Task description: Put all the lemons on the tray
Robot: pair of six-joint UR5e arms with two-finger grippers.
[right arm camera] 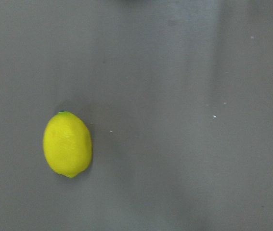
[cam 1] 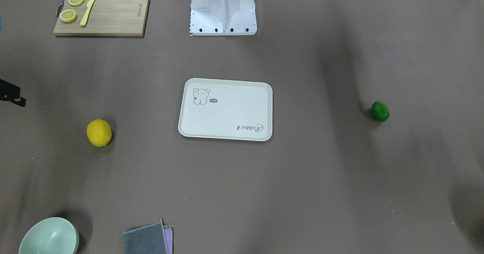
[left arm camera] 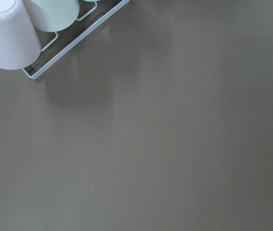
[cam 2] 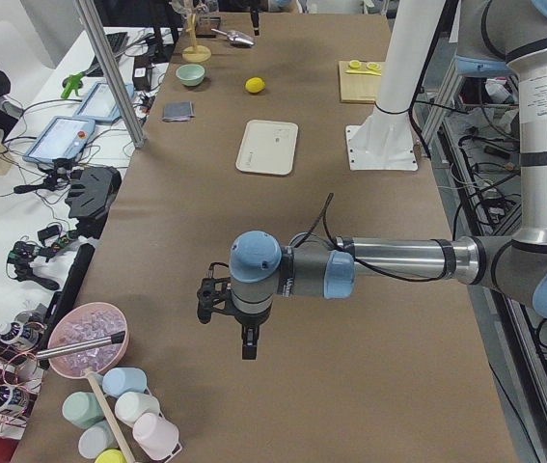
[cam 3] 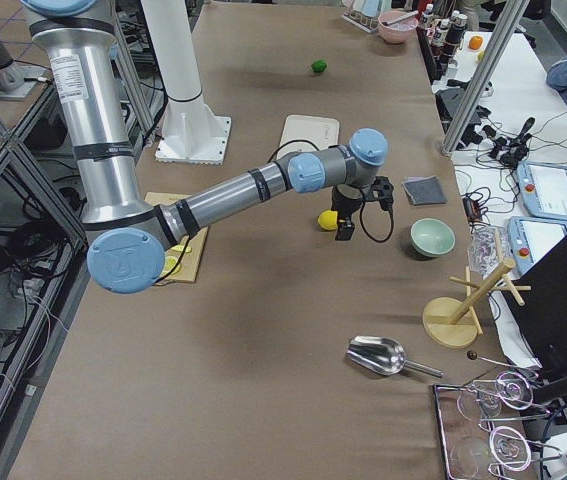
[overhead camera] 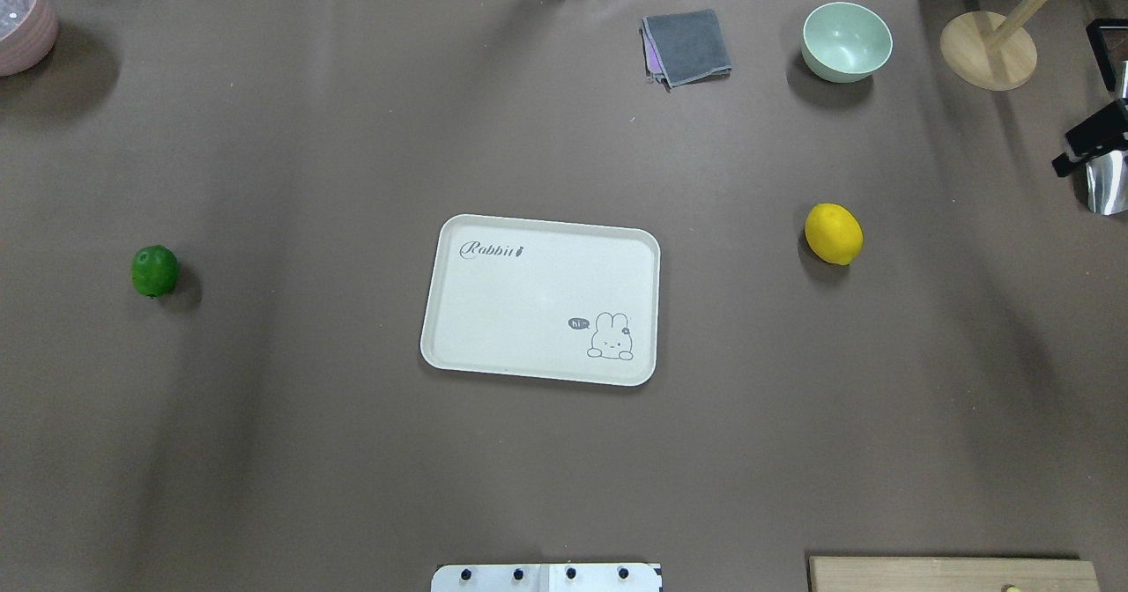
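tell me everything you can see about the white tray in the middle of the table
The tray is cream-white and rectangular, with rounded corners and a low raised rim. Its matte surface looks like plastic. One corner carries a small cartoon rabbit with a "hi" bubble, and the opposite corner has script "Rabbit" lettering. It lies flat at the middle of the brown table, in front of the robot's base. Nothing rests on it. The yellow lemon and green lemon lie well apart on either side, and no gripper touches it.

Soft, even overhead light; dim bands cross the table (overhead camera: 564, 486); the yellow lemon (overhead camera: 833, 233) and green lemon (overhead camera: 155, 270) cast short shadows; wrist views are slightly soft.
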